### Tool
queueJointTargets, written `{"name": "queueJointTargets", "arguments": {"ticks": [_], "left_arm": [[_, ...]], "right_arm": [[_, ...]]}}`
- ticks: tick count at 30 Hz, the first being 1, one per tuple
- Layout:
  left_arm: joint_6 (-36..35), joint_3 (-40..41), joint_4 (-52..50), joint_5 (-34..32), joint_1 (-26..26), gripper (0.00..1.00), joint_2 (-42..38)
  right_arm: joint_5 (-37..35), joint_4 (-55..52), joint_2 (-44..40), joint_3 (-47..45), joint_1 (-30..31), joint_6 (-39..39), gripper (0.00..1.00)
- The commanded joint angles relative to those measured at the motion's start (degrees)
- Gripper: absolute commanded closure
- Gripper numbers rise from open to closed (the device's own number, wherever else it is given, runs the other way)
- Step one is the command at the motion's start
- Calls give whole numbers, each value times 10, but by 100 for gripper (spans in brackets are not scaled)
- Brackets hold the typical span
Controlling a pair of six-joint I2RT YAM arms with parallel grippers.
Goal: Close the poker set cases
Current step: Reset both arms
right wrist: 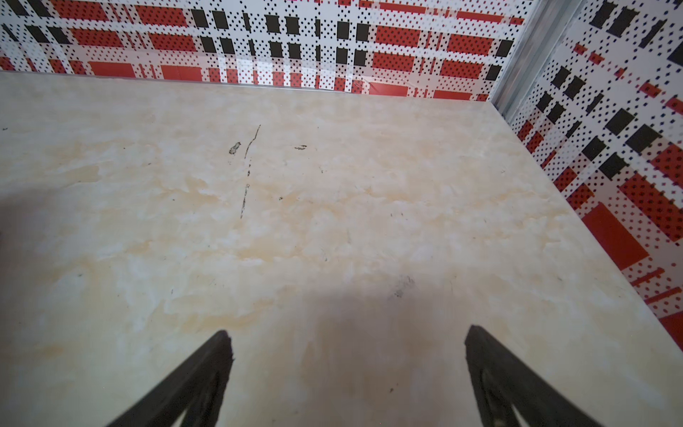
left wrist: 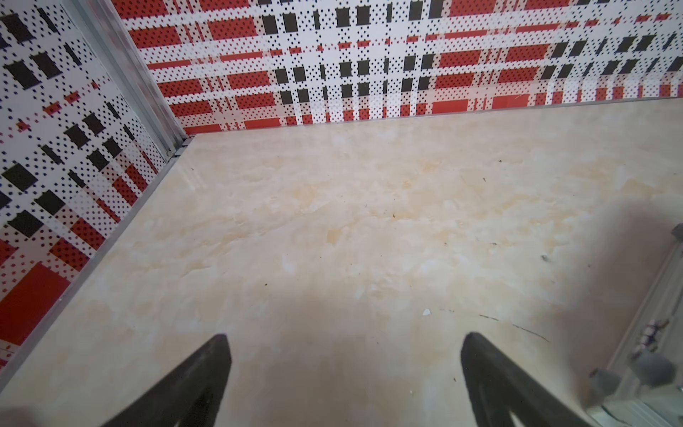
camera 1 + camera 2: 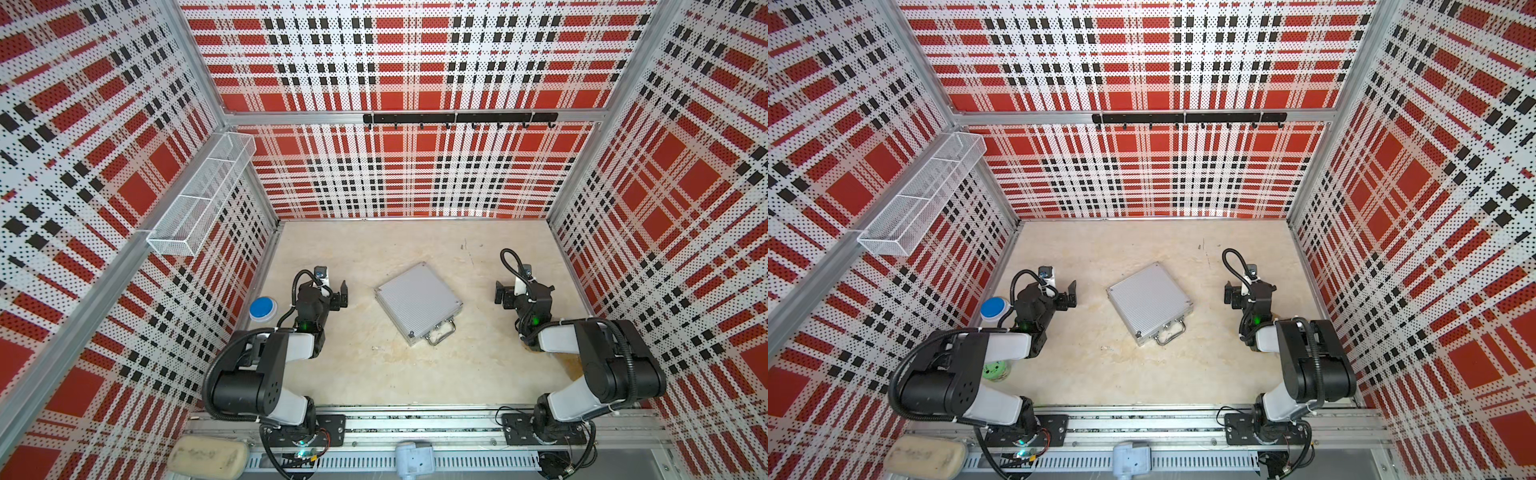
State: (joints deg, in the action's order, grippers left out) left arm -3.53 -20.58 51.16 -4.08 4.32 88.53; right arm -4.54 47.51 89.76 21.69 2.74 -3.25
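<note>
Top views: the case [image 3: 417,297] [image 3: 1148,301] lies flat near the middle of the desk [image 3: 374,374], turned cornerwise, its handle [image 3: 441,333] toward the near side. In both top views the ribbed lid looks fully down. Whether the small catches by the handle are snapped, I cannot tell. The left hand [image 3: 340,296] [image 3: 1070,295] and the right hand [image 3: 500,293] [image 3: 1230,293] flank the case, each well apart from it, spread wide and empty.

Left wrist view: the left hand [image 2: 347,351] is fully spread over bare desk with nothing between its fingers [image 2: 218,355]. A blurred metal edge of the case [image 2: 661,295] shows at the frame's rim.

Right wrist view: the right hand [image 1: 349,347] is likewise wide apart and empty. The case is out of sight.

Judgement: the case is likely aluminium, stiff, and weighty if filled with chips, so it should stay put under a push. Its smooth ribbed skin may slip in a pinch. It seems better to press down on the lid near the handle edge, then flick the catches, which are small and need a fingertip. The handle is the one sure place to grip.
</note>
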Motion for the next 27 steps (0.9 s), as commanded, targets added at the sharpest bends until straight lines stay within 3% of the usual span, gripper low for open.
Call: {"name": "queueJointTargets", "arguments": {"ticks": [1, 8, 27], "left_arm": [[-1, 4, 74, -25, 1, 1, 15], [18, -18, 40, -99, 8, 1, 17], [17, -19, 36, -100, 8, 1, 17]], "right_arm": [[14, 106, 14, -13, -3, -15, 0], [2, 84, 11, -3, -3, -11, 0], [-1, 70, 13, 5, -3, -11, 0]]}}
